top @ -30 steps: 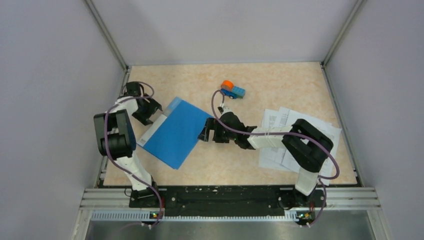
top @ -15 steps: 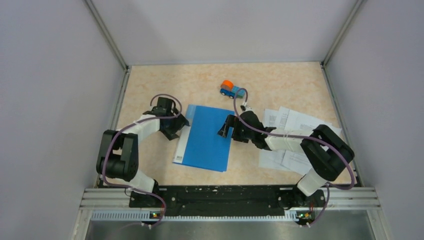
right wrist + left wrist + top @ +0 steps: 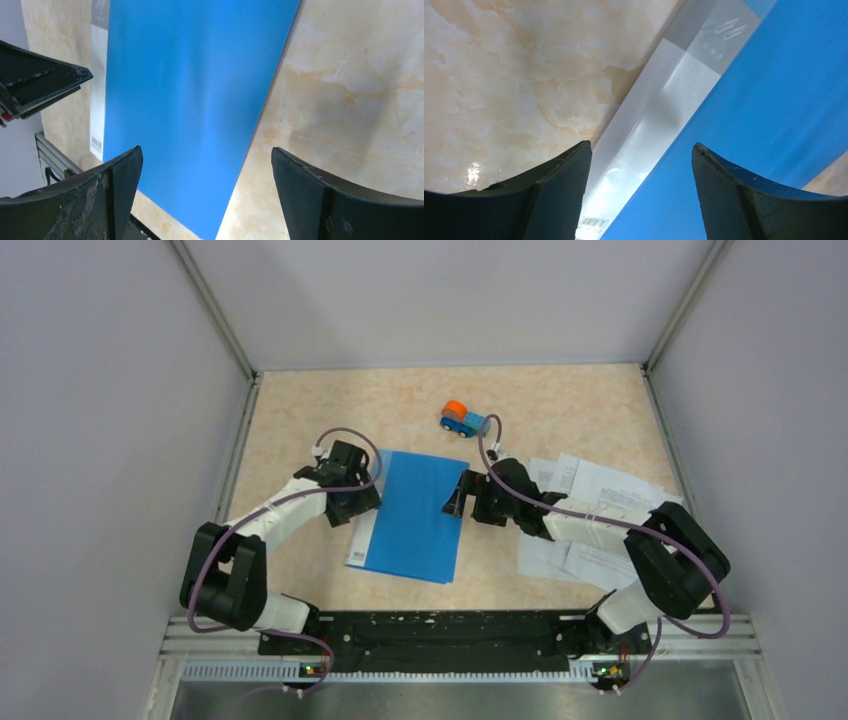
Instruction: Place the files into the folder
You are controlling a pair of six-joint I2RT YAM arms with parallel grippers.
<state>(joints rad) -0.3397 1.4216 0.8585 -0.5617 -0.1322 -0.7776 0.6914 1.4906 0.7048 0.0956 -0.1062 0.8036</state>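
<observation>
From above, the blue folder (image 3: 412,518) lies closed on the desk (image 3: 560,405), straightened since a second ago, with the files (image 3: 612,502) fanned to its right beneath the right arm and a toy truck (image 3: 465,420) behind; the left tool (image 3: 358,502) at its spine and the right tool (image 3: 458,500) at its right edge gape, and both wrist views show nothing gripped.

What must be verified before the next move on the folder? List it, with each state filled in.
1. Folder lying flat: ok.
2. Folder opened to take the files: not ok, the cover is closed.
3. Left gripper open over the pale spine strip: ok.
4. Right gripper open and empty at the folder's opposite long edge: ok.
5. Either gripper touching the folder: cannot tell.
6. Toy truck clear of the folder: ok.
</observation>
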